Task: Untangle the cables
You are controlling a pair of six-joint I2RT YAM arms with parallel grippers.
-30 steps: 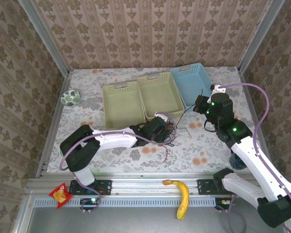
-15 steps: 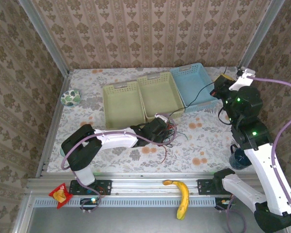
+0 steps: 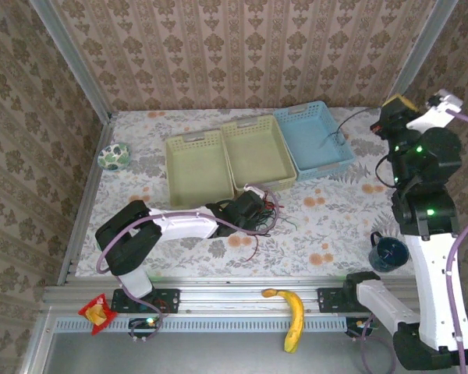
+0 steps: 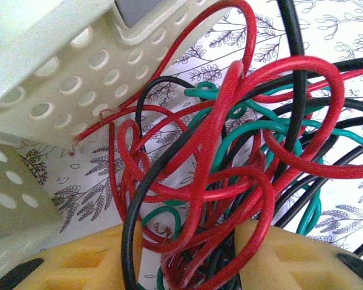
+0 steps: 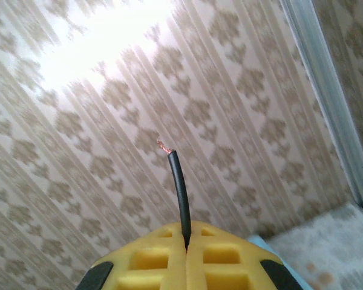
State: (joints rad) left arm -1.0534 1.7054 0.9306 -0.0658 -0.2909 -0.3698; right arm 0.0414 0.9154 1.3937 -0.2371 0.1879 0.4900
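The right gripper [image 5: 186,243] hangs high over the table's far right corner, pads together on the black cable [image 5: 180,187]; its bare-tipped end points straight up, the rest trailing left over the blue basket [image 3: 300,114]; the left gripper [image 3: 253,209] sits mid-table at the knot of red cable [image 4: 221,115], green cable [image 4: 312,211] and black; yellow pads [image 4: 290,254] flank it, though I cannot tell whether they pinch it.

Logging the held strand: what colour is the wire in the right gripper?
Black wire, clearest in the right wrist view.
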